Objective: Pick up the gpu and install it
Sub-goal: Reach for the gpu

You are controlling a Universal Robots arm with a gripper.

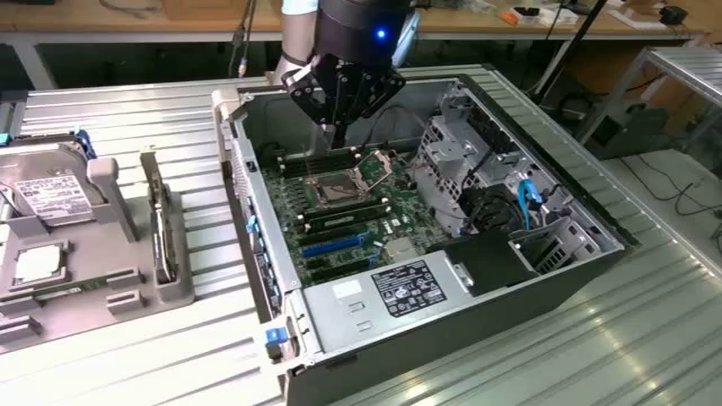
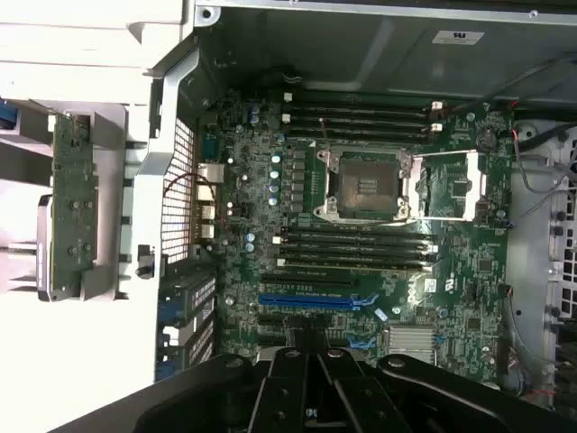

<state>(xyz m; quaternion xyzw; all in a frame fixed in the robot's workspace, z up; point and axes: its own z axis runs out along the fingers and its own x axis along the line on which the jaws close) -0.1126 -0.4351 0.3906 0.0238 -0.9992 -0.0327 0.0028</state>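
Workshop w/ wooden benches at the back and a ribbed sheet-metal tabletop [image 1: 587, 355] carrying everything. The gripper [image 1: 335, 127] [image 2: 308, 379] is hanging w/ its black fingers pinched together on nothing, tips pointing down inside the open PC case [image 1: 239, 161], above the motherboard [image 1: 338, 228] [image 2: 270, 207] near the CPU socket [image 1: 338, 188] [image 2: 365, 185] and the RAM slots [image 2: 356, 113] beside it. Further along the board the blue PCIe slot [image 1: 333, 244] [image 2: 315, 300] is sitting bare, so the install isn't done. The gpu [image 1: 165, 233] [image 2: 72, 203] is standing on edge in a grey moulded holder [image 1: 124, 283] on the exterior view's left, outside the case wall and well apart from the claw; a silver hard drive [image 1: 51, 194] w/ white label is standing upright just beyond it. Judging the pick as the step in hand: fingers would need spreading before reaching the card, coming straight down over its top edge, clamping the flat faces mid-length so it's lifting level, w/o twisting in the holder's groove. Card is thin, rigid, green PCB face dotted w/ solder points, metal bracket at one end. Case is painted sheet steel, perforated at the rear; holder looks like matte plastic; claw links are glossy black.
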